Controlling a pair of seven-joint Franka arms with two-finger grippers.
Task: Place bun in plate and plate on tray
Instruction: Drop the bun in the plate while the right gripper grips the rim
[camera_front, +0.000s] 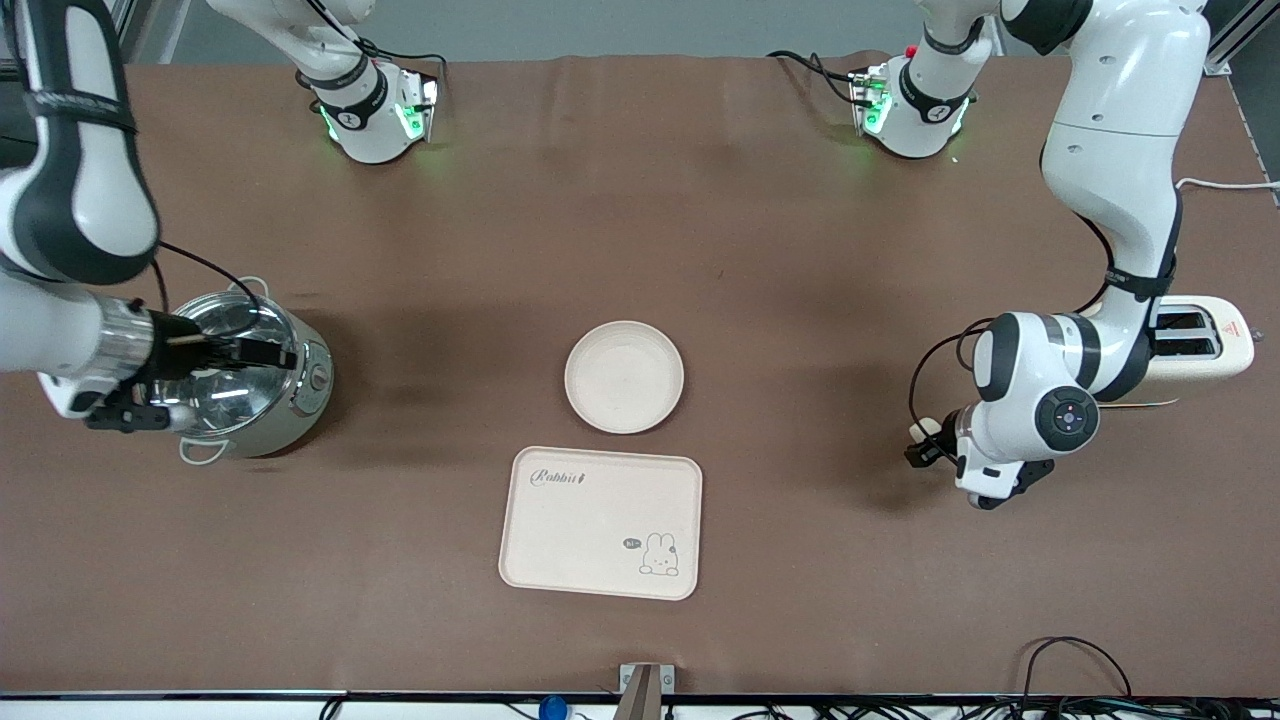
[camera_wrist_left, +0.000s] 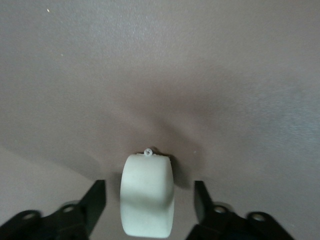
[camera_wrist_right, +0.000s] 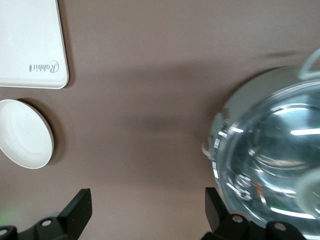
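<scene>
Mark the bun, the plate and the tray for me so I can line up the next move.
bun (camera_wrist_left: 148, 200): left wrist view, middle of its pale rounded face, between the open jaws.
plate (camera_front: 624, 376): front view, bare centre of the dish.
tray (camera_front: 590, 520): front view, bare floor below the "Rabbit" lettering.

The front view looks down from high across the counter (camera_front: 760, 250), facing both robots. Each wrist view looks down closely; the right shares the plate (camera_wrist_right: 22, 132) and tray (camera_wrist_right: 30, 42).
</scene>
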